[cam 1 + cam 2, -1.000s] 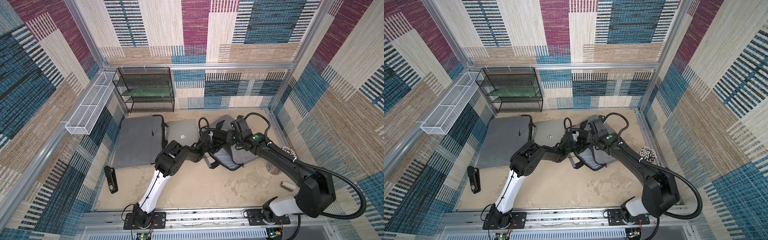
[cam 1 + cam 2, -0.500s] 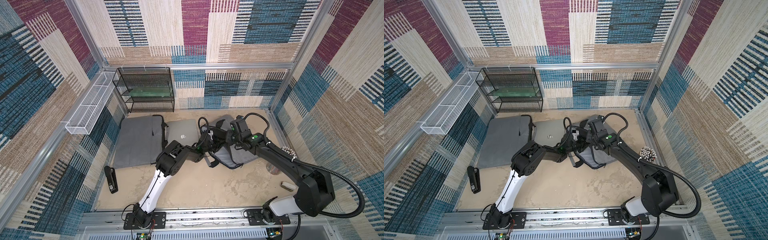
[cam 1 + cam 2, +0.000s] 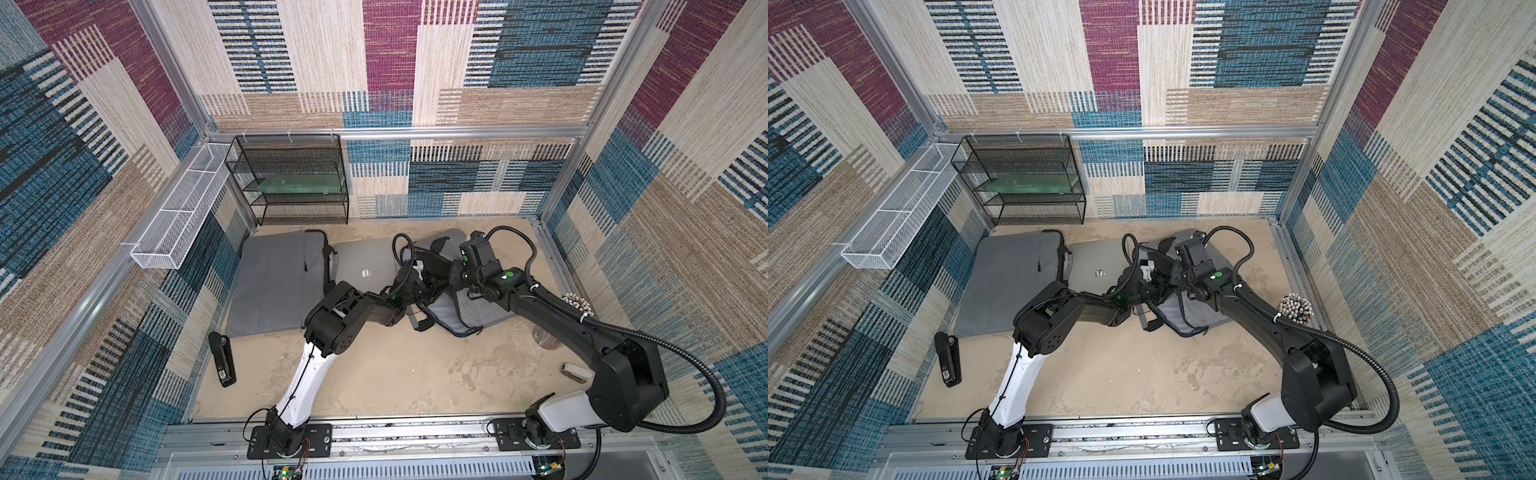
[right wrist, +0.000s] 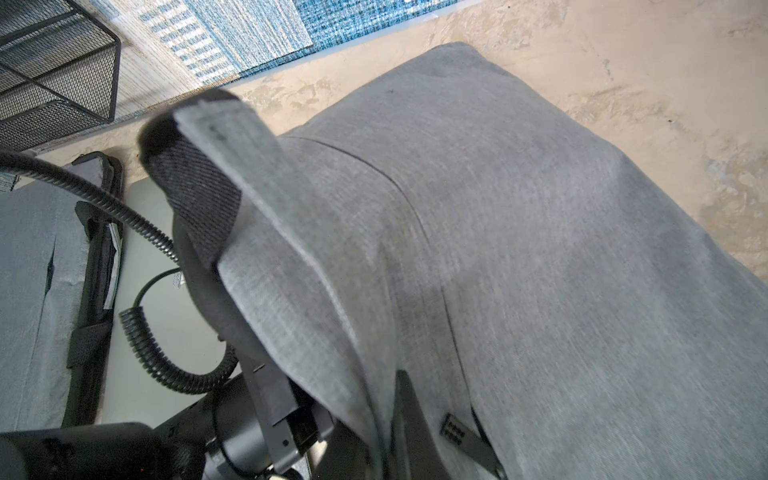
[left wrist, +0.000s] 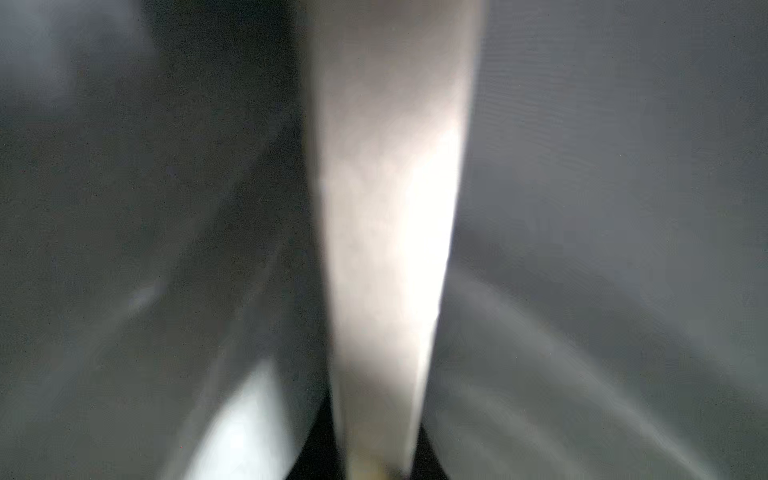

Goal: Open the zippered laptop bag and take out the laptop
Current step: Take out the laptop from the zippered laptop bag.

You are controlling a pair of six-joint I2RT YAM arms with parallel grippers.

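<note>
Two grippers meet at the raised mouth of the grey laptop bag. The right gripper is clamped on its lifted fabric edge. The left gripper is buried in the folds, its opening unreadable. Just beside the bag lies a silver laptop, and beyond that a second grey bag.

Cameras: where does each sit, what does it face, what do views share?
Top views: high above the arm bases, looking down at the table; left arm and right arm whole.
Left wrist: against gray material, blurred; no robot part readable.
Right wrist: over the crumpled gray bag toward the laptop; right gripper shut on bag.
Shared: top and right wrist views show bag and laptop.
</note>
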